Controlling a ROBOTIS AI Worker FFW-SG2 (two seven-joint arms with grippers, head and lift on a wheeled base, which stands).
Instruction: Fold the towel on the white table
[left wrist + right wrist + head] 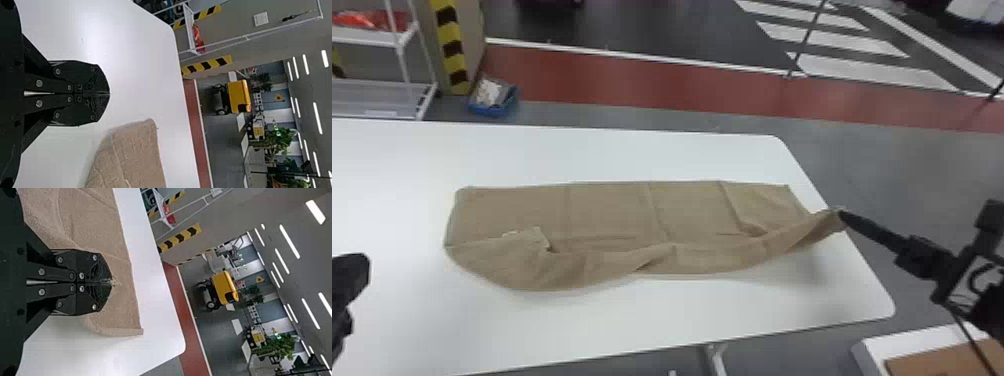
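While the brown woven cloth towel point(612, 210) lies lengthwise across the white, round-cornered surface point(632, 325) in the head view, its near right part rises to the black right gripper point(841, 215), whose flat fingers clamp the cloth at the right edge of the surface as seen from here; the far right corner rests flat, a shadow lies under the raised part, and creases run across the middle; toward the left, a near flap is turned back over the towel, its squared corner lying on top beside a small pale tag; the black left gripper point(357, 270) hangs at the left edge of the view, apart from the towel; beyond the surface sit a small blue bin point(493, 100) and a white metal rack point(402, 55)

In the left wrist view, the left gripper point(109, 93) has its fingers together with nothing between them, over bare white surface; a rounded end of the towel lies near it, an edge fold running along the cloth

In the right wrist view, the right gripper point(111, 282) has its fingertips together on a pinch of towel, wrinkles spreading from the grip; a squared corner of cloth lies near the fingertips, over the surface
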